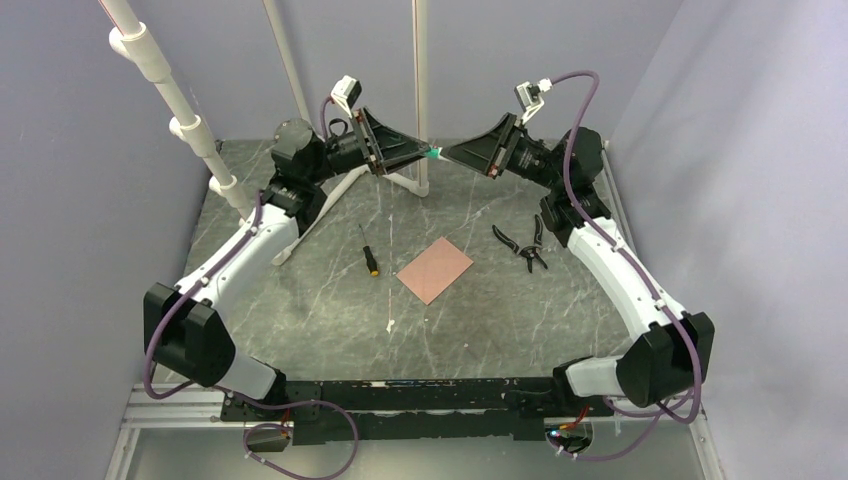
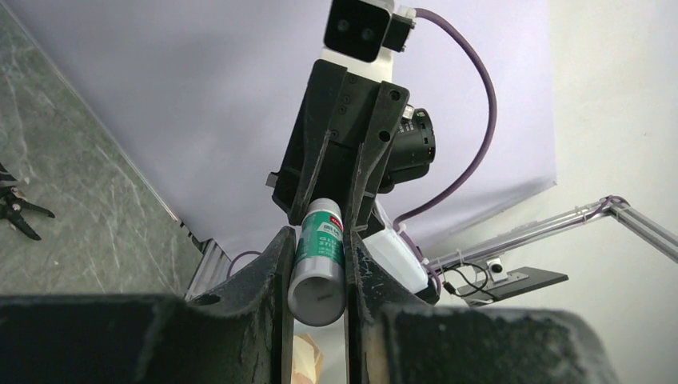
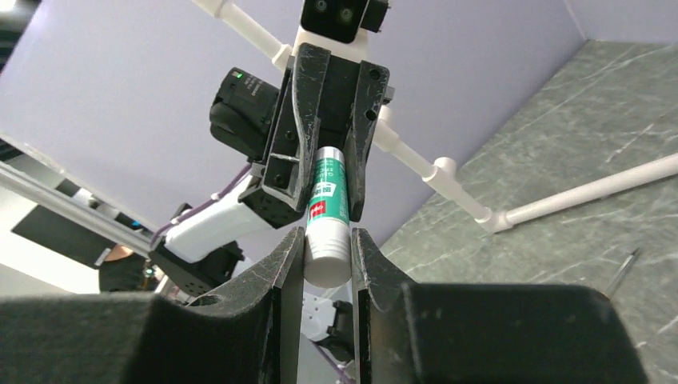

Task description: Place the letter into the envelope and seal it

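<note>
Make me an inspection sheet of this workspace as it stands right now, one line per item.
Surface: dark grey-green marbled table with pale veins.
Job's things: one flat pink paper at mid-table. No flap or second sheet shows, so I cannot tell whether it is the letter or the envelope. A green glue stick is held in the air.
Clutter: screwdriver and pliers, both apart from the paper.
Grippers: left gripper and right gripper are each shut on one end of the glue stick.
Cables: purple cables run along both arms.
Surroundings: lilac walls and a white pipe frame.
</note>
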### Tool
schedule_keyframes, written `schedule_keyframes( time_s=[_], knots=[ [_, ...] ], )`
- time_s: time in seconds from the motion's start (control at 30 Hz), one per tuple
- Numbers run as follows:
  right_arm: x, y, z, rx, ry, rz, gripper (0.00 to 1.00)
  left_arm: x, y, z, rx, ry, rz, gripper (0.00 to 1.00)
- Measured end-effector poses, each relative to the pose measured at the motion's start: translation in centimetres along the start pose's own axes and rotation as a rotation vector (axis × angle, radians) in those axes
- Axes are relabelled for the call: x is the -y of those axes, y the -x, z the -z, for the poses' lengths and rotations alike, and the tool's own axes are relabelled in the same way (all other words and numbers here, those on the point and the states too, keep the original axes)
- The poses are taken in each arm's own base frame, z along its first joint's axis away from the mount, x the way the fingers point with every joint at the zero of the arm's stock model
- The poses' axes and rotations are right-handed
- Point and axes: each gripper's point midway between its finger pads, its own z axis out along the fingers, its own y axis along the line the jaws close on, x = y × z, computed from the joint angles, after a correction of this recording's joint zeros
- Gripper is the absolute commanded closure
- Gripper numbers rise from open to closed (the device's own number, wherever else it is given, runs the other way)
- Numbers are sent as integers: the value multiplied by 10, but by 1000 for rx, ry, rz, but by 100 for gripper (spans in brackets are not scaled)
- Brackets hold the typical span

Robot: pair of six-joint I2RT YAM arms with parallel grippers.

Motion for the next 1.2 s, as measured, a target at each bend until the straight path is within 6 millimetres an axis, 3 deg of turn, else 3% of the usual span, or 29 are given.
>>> schedule_keyframes(
  time_s=[1.1, 1.17, 1.2],
  knots=[
    [-8, 12, -13, 33, 79, -305, 99, 10, 3, -9, 20, -34, -305, 98],
    [-4, 10, -12, 30, 57, -301, 69, 8, 2, -8, 17, -22, -316, 98],
    [-1, 9, -11, 30, 36, -295, 60, 4, 1, -8, 16, -3, -317, 98]
  ],
)
